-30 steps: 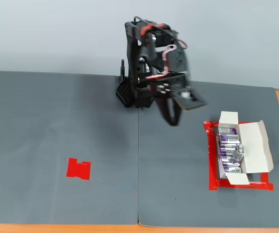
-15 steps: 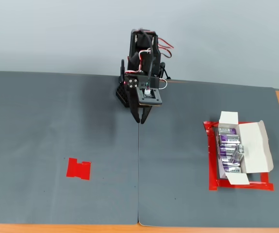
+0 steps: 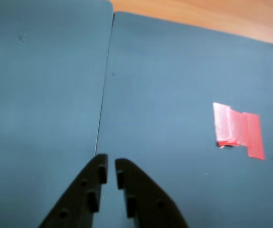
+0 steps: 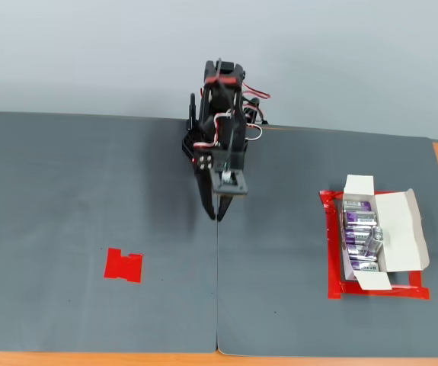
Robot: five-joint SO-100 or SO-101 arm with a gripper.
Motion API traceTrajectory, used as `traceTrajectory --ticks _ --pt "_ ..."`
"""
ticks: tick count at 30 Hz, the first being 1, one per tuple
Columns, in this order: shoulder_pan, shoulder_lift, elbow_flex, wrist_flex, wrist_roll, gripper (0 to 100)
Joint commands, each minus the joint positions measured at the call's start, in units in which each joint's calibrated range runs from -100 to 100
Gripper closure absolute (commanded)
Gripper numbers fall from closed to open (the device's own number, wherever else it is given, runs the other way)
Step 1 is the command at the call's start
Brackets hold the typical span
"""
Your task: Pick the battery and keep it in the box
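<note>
My gripper point(image 4: 215, 214) hangs point-down over the seam between the two grey mats, near the arm's base. In the wrist view the gripper point(image 3: 110, 172) has its two black fingers almost touching, with nothing between them. The white box point(image 4: 406, 229) sits at the right of the fixed view with its flaps open. Several purple batteries point(image 4: 358, 220) lie inside it, and one point(image 4: 375, 241) stands tilted on top. The box is far to the right of the gripper and out of the wrist view.
A flat red tape patch point(image 4: 123, 265) lies on the left mat, also seen as the red tape patch point(image 3: 237, 130) in the wrist view. A red tape rectangle point(image 4: 333, 259) frames the box. The mat seam point(image 4: 217, 305) runs toward the front edge, with orange table beyond the mats.
The arm has swung left, away from the box side, to the middle. The gripper has dropped lower over the mat seam and points at the mat.
</note>
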Motion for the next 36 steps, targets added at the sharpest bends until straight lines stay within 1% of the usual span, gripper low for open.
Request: traceTrajectory --ticks 1,5,11,14,18,24,36 --pt "0.07 -0.34 4.55 -4.12 -1.26 98" --pt "-0.68 -0.34 6.9 -3.86 -2.98 98" --pt "-4.41 -0.43 7.89 -3.42 -2.83 98" --pt "-4.56 -0.43 7.89 -3.16 -2.67 98" --pt "-4.56 -0.43 5.99 3.44 -2.52 98" --pt "-4.78 -0.43 1.92 17.41 -2.98 98" --pt "-4.86 -0.26 1.65 17.41 -2.67 98"
